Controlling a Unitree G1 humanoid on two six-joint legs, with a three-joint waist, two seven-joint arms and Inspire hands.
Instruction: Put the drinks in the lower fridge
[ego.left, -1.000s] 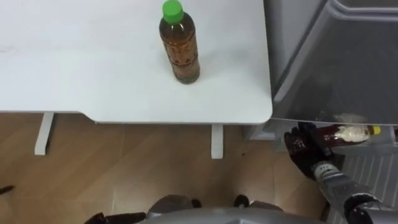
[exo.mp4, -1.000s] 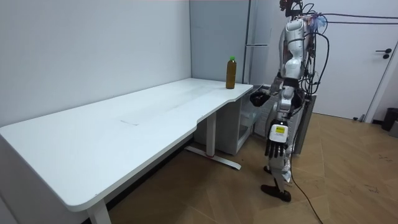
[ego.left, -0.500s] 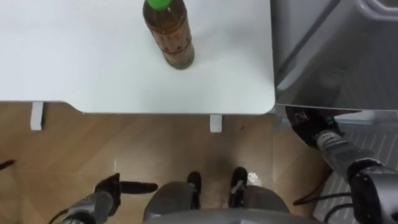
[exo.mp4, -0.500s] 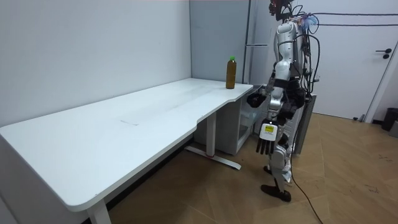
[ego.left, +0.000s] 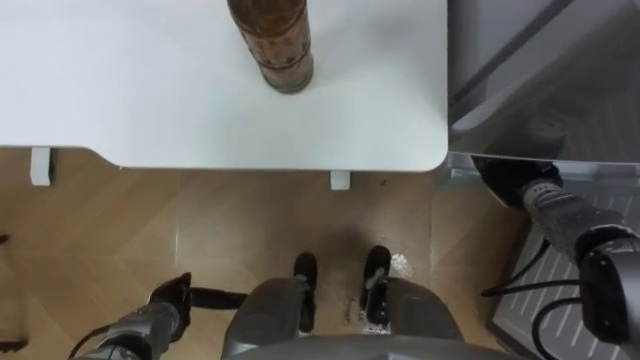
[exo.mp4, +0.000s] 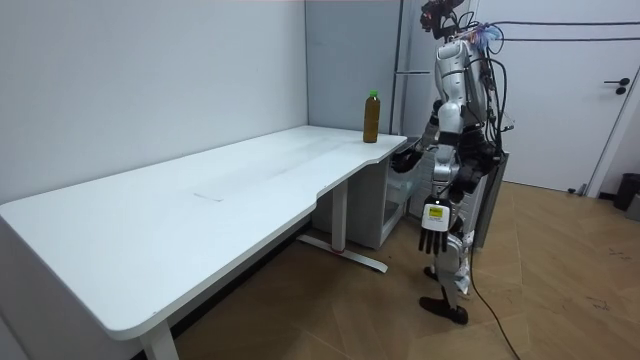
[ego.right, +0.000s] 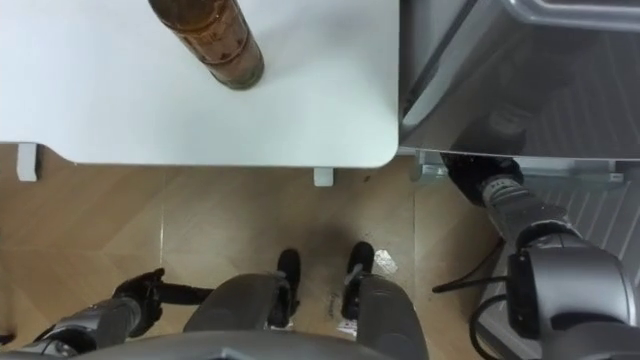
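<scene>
A brown tea bottle (ego.left: 273, 50) stands upright near the right end of the white table (ego.left: 130, 110); in the room view the bottle (exo.mp4: 371, 116) shows its green cap. My right hand (ego.left: 497, 177) reaches low at the foot of the grey fridge (ego.left: 560, 90), half hidden under its edge, and its fingers are opening. In the right eye view the right hand (ego.right: 470, 168) sits in the same spot. My left hand (ego.left: 170, 300) hangs by my side with straight fingers and holds nothing. In the room view I stand in front of the table's end and the fridge.
The table's rounded corner (ego.left: 435, 155) lies close to the fridge front, with a narrow gap between them. A table leg (ego.left: 340, 180) stands on the wooden floor (ego.left: 200, 230) before me. In the room view, a door (exo.mp4: 620, 90) shows at the room view's right.
The eye view has tilted down towards my feet. The yellow-capped bottle seen by my right hand a second ago is out of sight. My left hand has come into view, and I lean further forward.
</scene>
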